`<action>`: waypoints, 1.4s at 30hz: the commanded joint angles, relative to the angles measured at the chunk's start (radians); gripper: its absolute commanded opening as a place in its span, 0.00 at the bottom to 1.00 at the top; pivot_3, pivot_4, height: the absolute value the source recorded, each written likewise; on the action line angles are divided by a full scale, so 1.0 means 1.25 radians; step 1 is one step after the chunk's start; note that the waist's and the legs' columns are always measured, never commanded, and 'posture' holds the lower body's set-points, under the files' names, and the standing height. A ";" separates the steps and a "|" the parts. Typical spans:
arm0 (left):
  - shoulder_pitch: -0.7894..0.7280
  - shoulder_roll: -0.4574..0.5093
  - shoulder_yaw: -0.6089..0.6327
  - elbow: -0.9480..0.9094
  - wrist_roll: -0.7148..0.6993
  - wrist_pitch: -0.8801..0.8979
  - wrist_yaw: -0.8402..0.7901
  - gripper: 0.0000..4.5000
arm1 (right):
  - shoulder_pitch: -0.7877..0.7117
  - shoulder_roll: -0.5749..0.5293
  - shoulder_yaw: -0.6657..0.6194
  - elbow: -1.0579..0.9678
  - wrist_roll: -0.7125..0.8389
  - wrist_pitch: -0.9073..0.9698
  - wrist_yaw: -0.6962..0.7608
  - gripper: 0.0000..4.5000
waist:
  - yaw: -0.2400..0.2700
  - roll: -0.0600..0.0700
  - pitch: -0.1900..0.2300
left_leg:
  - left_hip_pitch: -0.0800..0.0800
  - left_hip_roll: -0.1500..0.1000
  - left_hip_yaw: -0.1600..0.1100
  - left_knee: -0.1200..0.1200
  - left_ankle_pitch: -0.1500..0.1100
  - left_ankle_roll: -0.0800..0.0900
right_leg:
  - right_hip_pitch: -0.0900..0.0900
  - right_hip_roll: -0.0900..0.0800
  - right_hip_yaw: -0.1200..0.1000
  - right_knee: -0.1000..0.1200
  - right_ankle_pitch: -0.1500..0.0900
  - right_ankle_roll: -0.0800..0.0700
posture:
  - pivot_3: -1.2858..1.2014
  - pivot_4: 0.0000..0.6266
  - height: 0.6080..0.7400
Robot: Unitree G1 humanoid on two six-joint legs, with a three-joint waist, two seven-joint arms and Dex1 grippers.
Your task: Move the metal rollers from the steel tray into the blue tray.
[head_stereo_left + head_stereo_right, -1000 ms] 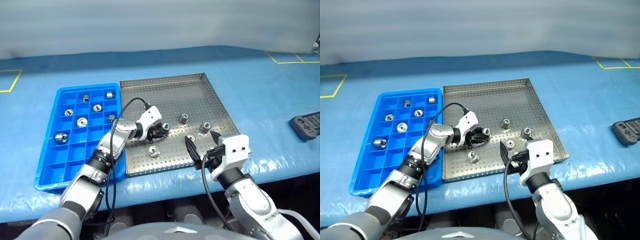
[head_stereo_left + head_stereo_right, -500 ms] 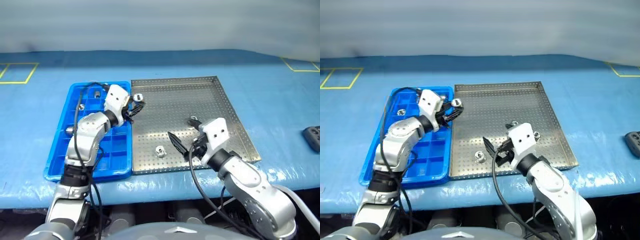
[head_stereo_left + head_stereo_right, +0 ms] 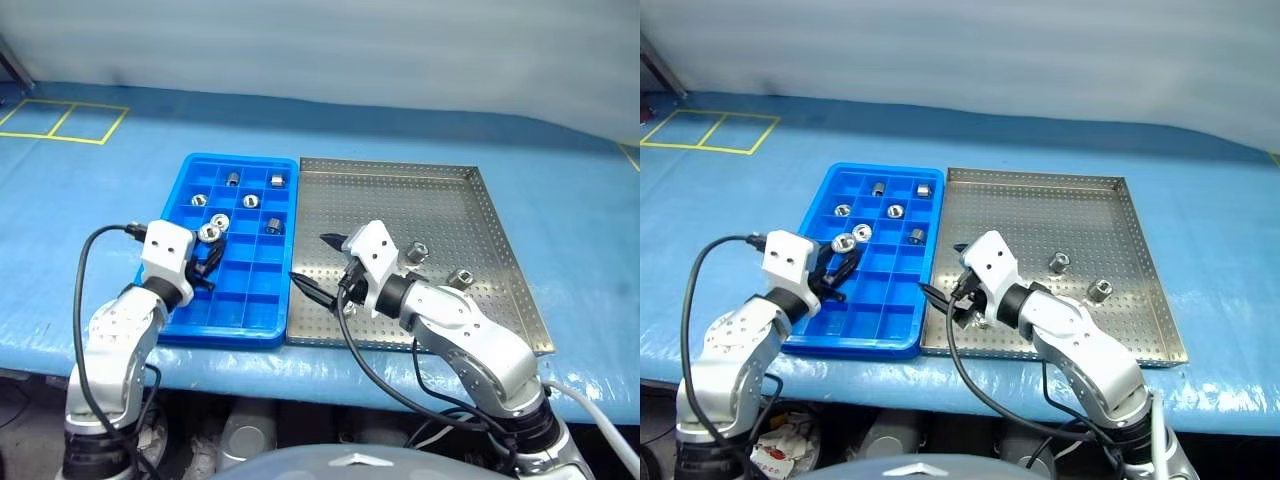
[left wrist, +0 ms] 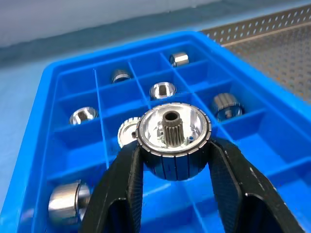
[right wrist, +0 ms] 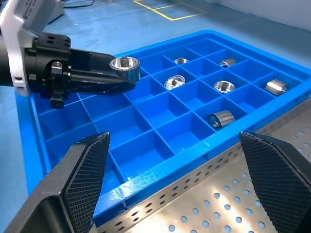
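Roller carried across to the blue tray [image 3: 178,322]
Left pincer [image 4: 171,160], clamped on a metal roller [image 4: 173,141], has swung from the steel tray [image 3: 480,205]; right pincer [image 5: 175,187] gapes empty.

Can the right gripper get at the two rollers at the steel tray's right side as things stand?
Probably yes: the right gripper is open and empty, and the two rollers stand uncovered on the steel tray, beside its arm.

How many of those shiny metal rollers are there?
11 metal rollers: seven in the blue tray compartments, one held above it in the left fingers, three on the steel tray. The right arm may hide more.
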 commanded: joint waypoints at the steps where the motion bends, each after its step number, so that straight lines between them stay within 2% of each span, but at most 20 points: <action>1: 0.005 0.007 0.008 -0.045 -0.010 0.009 0.014 0.37 | -0.008 0.008 0.002 -0.014 -0.005 -0.020 0.012 1.00 | 0.005 0.000 0.000 | 0.000 0.000 0.000 0.000 0.000 0.000 | 0.000 0.000 0.000 0.000 0.000 0.000 | 0.66 0.24 1.00; 8: 0.035 0.014 -0.026 0.003 0.003 0.014 0.028 0.37 | 0.022 0.020 0.005 -0.030 -0.011 -0.015 0.002 1.00 | 0.008 0.000 0.000 | 0.000 0.000 0.000 -0.001 0.000 0.000 | 0.000 0.000 0.000 -0.001 0.000 -0.001 | 0.64 0.24 1.00; 14: 0.035 0.016 -0.014 0.000 -0.026 0.057 0.027 0.37 | 0.052 0.021 -0.010 -0.054 -0.016 -0.010 -0.016 1.00 | 0.003 0.000 0.000 | 0.000 0.000 0.000 -0.001 0.000 0.000 | 0.000 0.000 -0.001 0.000 -0.001 -0.001 | 0.63 0.24 1.00; 19: 0.005 0.026 0.013 -0.011 -0.073 0.068 0.003 0.73 | 0.080 0.022 -0.030 -0.076 -0.015 -0.007 -0.034 1.00 | 0.000 0.000 0.000 | 0.000 0.000 -0.001 -0.001 0.000 0.000 | 0.000 0.000 -0.001 0.000 -0.001 -0.001 | 0.62 0.24 1.00; 22: -0.042 0.006 0.044 -0.017 -0.123 0.049 -0.001 0.95 | 0.096 0.021 -0.045 -0.092 -0.013 -0.006 -0.041 1.00 | -0.001 0.000 0.000 | -0.001 0.000 -0.001 -0.001 0.000 0.000 | 0.000 0.000 -0.001 0.000 -0.001 -0.001 | 0.61 0.24 1.00; 23: -0.065 0.004 0.050 -0.020 -0.151 0.049 -0.015 0.99 | 0.103 0.019 -0.053 -0.100 -0.013 -0.004 -0.046 1.00 | -0.002 0.000 0.000 | -0.001 0.000 -0.001 -0.001 0.000 0.000 | 0.000 0.000 -0.001 -0.001 -0.001 -0.002 | 0.61 0.24 1.00; 27: -0.150 0.011 0.045 -0.027 -0.257 0.058 -0.082 0.99 | 0.137 0.012 -0.091 -0.140 -0.014 0.005 -0.066 1.00 | -0.012 0.000 0.000 | -0.001 0.000 0.000 -0.001 0.000 0.000 | 0.000 0.000 -0.001 -0.001 -0.001 -0.001 | 0.59 0.24 1.00; 31: -0.236 0.040 -0.028 0.010 -0.298 0.055 -0.160 0.99 | 0.192 0.014 -0.149 -0.193 -0.010 0.016 -0.100 1.00 | -0.032 0.000 0.000 | -0.001 0.000 0.000 -0.001 0.000 0.000 | 0.000 0.000 -0.001 -0.001 -0.001 -0.001 | 0.56 0.24 1.00; 36: -0.335 0.127 -0.193 0.140 -0.245 0.000 -0.318 0.99 | 0.302 0.009 -0.238 -0.273 -0.018 0.033 -0.143 1.00 | -0.060 0.001 0.000 | 0.000 0.000 0.000 -0.001 0.000 0.000 | 0.000 0.000 -0.001 -0.001 -0.001 -0.001 | 0.52 0.24 1.00; 42: -0.442 0.161 -0.350 0.301 -0.162 -0.095 -0.467 0.99 | 0.419 0.012 -0.263 -0.317 -0.027 0.004 -0.184 1.00 | -0.106 0.001 0.000 | 0.000 0.000 0.002 -0.001 0.000 0.000 | -0.001 0.001 0.001 0.000 -0.001 -0.001 | 0.49 0.24 1.00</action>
